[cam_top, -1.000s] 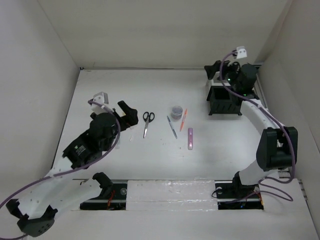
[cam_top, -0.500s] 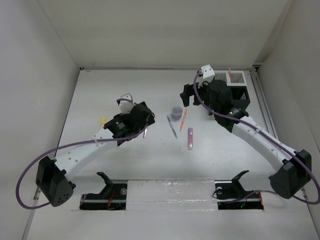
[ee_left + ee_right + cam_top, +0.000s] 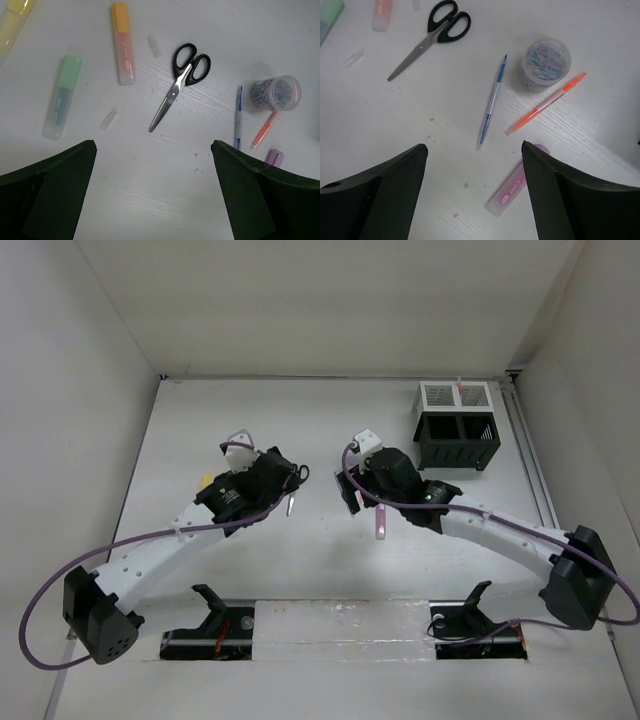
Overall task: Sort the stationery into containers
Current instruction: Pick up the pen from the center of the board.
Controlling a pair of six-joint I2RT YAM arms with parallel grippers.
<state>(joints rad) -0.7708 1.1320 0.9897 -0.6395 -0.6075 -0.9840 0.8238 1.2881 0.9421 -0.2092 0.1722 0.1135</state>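
Black-handled scissors (image 3: 175,87) were framed by the left hand (image 3: 155,200), the blue pen (image 3: 492,102) by the right hand (image 3: 472,195); both were spread wide, nothing held. Pickup approach, probably; lowering was needed next.

On the surface (image 3: 150,165) I see a highlighter (image 3: 122,45) left of the scissors (image 3: 182,75), with a pen (image 3: 238,117) and clip tub (image 3: 275,92) to their right. The organiser (image 3: 457,440) stands back right.

Counter (image 3: 150,190) was matt white with faint wood grain, scissors (image 3: 173,92) had glossy black plastic handles and bare metal blades, clip tub (image 3: 276,93) was clear plastic, green highlighter (image 3: 61,97) was frosted translucent plastic.
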